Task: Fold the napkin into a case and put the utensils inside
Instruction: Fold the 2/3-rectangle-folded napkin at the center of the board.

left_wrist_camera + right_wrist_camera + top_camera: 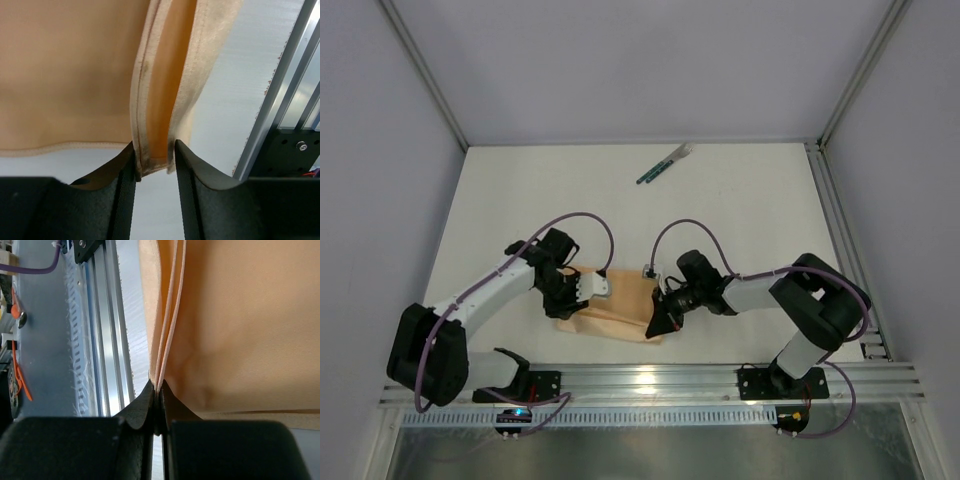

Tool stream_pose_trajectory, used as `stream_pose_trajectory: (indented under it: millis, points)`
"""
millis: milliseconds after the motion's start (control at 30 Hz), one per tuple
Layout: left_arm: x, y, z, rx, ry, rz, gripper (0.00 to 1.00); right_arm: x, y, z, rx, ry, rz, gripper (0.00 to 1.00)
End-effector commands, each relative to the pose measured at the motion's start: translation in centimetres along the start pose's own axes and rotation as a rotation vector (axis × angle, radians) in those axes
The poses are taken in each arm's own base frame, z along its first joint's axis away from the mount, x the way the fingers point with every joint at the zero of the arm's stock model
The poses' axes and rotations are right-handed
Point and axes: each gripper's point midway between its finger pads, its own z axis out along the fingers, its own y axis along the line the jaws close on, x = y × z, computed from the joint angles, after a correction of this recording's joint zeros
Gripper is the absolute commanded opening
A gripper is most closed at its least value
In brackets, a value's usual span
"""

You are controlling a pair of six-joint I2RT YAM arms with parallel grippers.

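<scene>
Folding the napkin (615, 310) right now. Lies in a few loose layers at the near edge of the table (520, 200), about the middle, just beside the metal rail (650, 378). Not a neat case yet.

Pinched at its right end by the right jaws, pressed tight together on two or three thin cloth edges. At its left end, left jaws spread a little, with a looped edge of cloth between them, touching both sides but not squashed flat.

Nothing tucked inside so far. Look for the utensils (663, 166) up by the far edge of the table, a bit right of the middle, well apart from the cloth.

Next, most likely: shut the left jaws on that looped edge, then lift both ends and lay them over together. Calls for moving both ends at the same speed, or else a crooked, wrinkly fold. Calls for a soft pull too, not a tug, to keep the thin cloth from slipping out on the right. Only after that, time to fetch the utensils.
</scene>
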Motion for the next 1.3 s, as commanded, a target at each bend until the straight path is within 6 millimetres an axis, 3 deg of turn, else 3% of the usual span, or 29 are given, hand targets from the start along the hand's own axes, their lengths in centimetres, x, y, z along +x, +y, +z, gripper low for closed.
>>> stream_pose_trajectory:
  millis: [0, 133, 333, 533, 667, 767, 800, 900, 967, 1033, 1167, 1267]
  points:
    - [-0.8, -0.5, 0.4, 0.08, -0.05, 0.012, 0.38, -2.3, 0.7, -0.1, -0.064, -0.067, -0.016, 0.04]
    - [-1.0, -0.8, 0.9, 0.107, -0.086, 0.009, 0.51, -2.1, -0.1, -0.1, -0.05, -0.068, 0.005, 0.04]
    - [-0.8, -1.7, 0.8, 0.14, -0.113, -0.024, 0.52, -2.5, -0.5, 0.0, -0.038, -0.075, 0.008, 0.04]
    - [1.5, -2.6, 1.6, 0.102, -0.052, -0.01, 0.53, -2.9, -0.3, -0.3, -0.03, -0.089, 0.002, 0.04]
    - [1.8, -2.4, 1.8, 0.055, -0.064, 0.005, 0.55, -2.9, -0.5, -0.3, -0.024, -0.088, 0.02, 0.04]
    - [1.3, -1.5, 1.7, 0.002, -0.087, -0.015, 0.49, -3.1, -0.7, -0.4, -0.018, -0.099, 0.035, 0.04]
    - [1.2, -1.3, 1.8, -0.014, -0.093, -0.047, 0.3, -3.2, -0.7, -0.4, -0.011, -0.101, 0.032, 0.04]
    - [1.2, -1.1, 2.1, -0.03, -0.102, -0.055, 0.0, -3.2, -1.0, -0.6, 0.026, -0.091, 0.022, 0.04]
    - [1.4, -2.0, 2.0, 0.004, -0.097, -0.05, 0.0, -2.4, -1.0, -0.6, 0.052, -0.054, 0.028, 0.04]
    - [1.5, -2.8, 1.7, 0.03, -0.095, -0.038, 0.0, -1.8, 0.3, -0.2, 0.051, -0.02, 0.02, 0.04]
    - [2.1, -5.2, 0.2, 0.09, -0.082, -0.016, 0.0, -0.4, 4.8, 1.0, -0.034, 0.04, -0.027, 0.04]
    - [1.2, -5.6, -1.3, 0.072, -0.121, 0.015, 0.0, -1.1, 6.7, 0.4, -0.087, -0.004, 0.001, 0.04]
